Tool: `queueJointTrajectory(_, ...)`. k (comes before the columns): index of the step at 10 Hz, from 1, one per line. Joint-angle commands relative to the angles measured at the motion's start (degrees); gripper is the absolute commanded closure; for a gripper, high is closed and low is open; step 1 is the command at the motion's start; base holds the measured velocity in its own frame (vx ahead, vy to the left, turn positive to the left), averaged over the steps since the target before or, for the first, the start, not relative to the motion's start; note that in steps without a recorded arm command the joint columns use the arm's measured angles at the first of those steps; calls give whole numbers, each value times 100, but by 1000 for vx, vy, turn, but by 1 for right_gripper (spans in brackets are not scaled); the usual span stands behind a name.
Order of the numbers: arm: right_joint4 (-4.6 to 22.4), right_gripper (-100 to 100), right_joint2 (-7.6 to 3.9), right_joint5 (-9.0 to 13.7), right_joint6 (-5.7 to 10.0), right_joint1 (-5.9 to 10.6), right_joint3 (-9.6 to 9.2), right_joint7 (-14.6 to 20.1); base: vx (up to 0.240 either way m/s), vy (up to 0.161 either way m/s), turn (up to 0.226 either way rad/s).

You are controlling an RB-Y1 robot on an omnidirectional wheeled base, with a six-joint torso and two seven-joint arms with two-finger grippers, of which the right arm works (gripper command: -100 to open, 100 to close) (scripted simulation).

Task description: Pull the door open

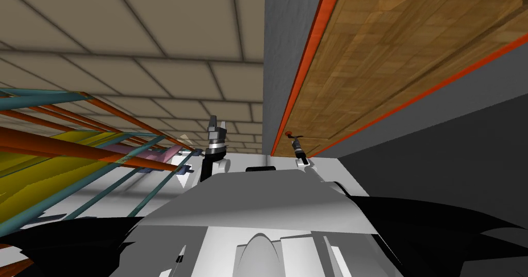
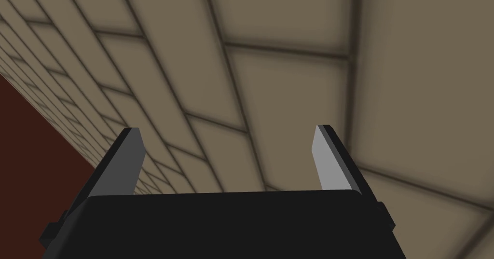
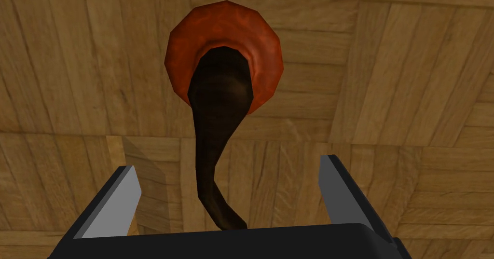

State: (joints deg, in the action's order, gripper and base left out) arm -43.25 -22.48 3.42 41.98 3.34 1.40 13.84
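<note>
A wooden door [image 1: 392,57] with an orange-red frame [image 1: 304,67] stands ahead on the right. Up close, the door panel [image 3: 386,77] carries a round red rosette [image 3: 260,44] with a dark curved lever handle [image 3: 212,140] coming out of it. My right gripper [image 3: 229,198] is open, and the lever's free end lies between its two fingers without either one pressing it. In the head view my right gripper [image 1: 293,136] reaches to the door's lower edge near the frame. My left gripper [image 1: 217,126] is raised in front of a tiled wall, open and empty [image 2: 226,159].
A grey wall [image 1: 283,57] borders the door frame on the left, and a darker grey wall [image 1: 454,145] runs on the right. A shelf of orange and teal bars [image 1: 93,150] with yellow and pink panels stands at my left.
</note>
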Motion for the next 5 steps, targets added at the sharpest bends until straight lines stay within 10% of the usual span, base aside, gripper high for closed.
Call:
queueJointTrajectory(1, 199, -100, -4, 18, 81, 91, 28, -7, 38, -9, 72)
queueJointTrajectory(5, 727, -100, -74, 142, 219, 363, 213, -33, 54, -15, 128)
